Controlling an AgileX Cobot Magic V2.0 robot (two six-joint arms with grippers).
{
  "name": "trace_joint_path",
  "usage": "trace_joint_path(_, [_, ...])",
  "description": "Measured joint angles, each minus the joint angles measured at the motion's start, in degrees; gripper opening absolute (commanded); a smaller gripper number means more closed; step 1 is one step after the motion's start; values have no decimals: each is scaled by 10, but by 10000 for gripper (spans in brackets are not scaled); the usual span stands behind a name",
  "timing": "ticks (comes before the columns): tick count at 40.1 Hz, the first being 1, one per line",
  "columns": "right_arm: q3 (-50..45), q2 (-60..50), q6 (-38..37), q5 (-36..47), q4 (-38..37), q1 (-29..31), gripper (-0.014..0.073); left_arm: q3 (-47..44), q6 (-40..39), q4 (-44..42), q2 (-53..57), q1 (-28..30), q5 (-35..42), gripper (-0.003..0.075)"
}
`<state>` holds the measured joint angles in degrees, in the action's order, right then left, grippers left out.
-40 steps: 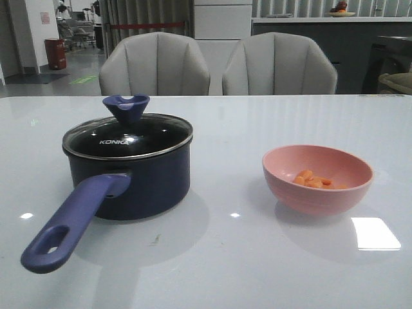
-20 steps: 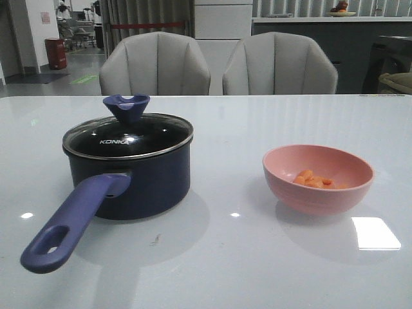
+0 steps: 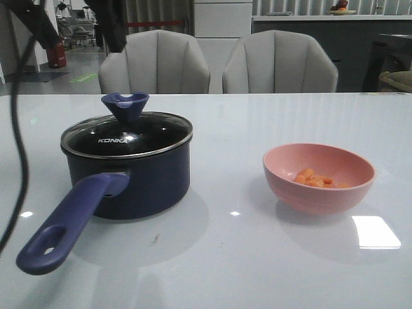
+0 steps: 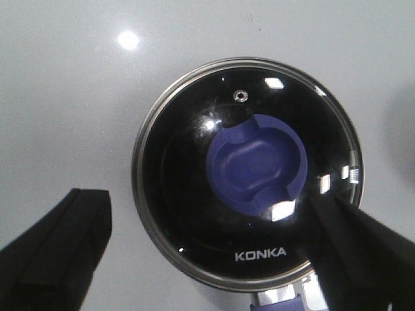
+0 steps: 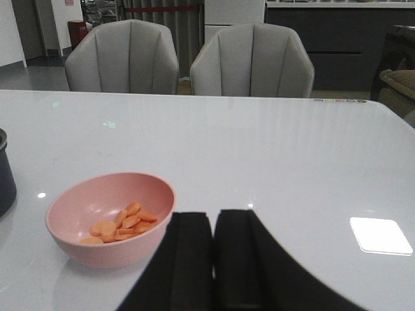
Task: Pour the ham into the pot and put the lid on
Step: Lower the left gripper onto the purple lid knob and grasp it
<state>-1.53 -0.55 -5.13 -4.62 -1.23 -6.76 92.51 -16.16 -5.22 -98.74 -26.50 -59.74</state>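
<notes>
The left gripper (image 4: 207, 259) hangs wide open above the lid (image 4: 246, 170) on the pot (image 3: 129, 177) toward the table's left edge, while the right gripper (image 5: 213, 259), seemingly closed, points level beside the ham (image 5: 123, 222).

Matte black arm (image 3: 38, 22) trailing a black cable (image 3: 19, 148)

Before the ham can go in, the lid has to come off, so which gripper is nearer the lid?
Left. The left gripper hangs open above the lid, fingers either side of its knob. The right gripper is shut, near the pink bowl.
</notes>
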Motion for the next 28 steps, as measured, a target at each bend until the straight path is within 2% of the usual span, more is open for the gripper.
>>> trace_joint_path(15, [0, 0, 0, 0, 0, 0, 148, 153, -63, -3, -133, -19, -103, 625])
trace_joint_path(28, [0, 0, 0, 0, 0, 0, 148, 178, -84, -4, -178, -23, -113, 625])
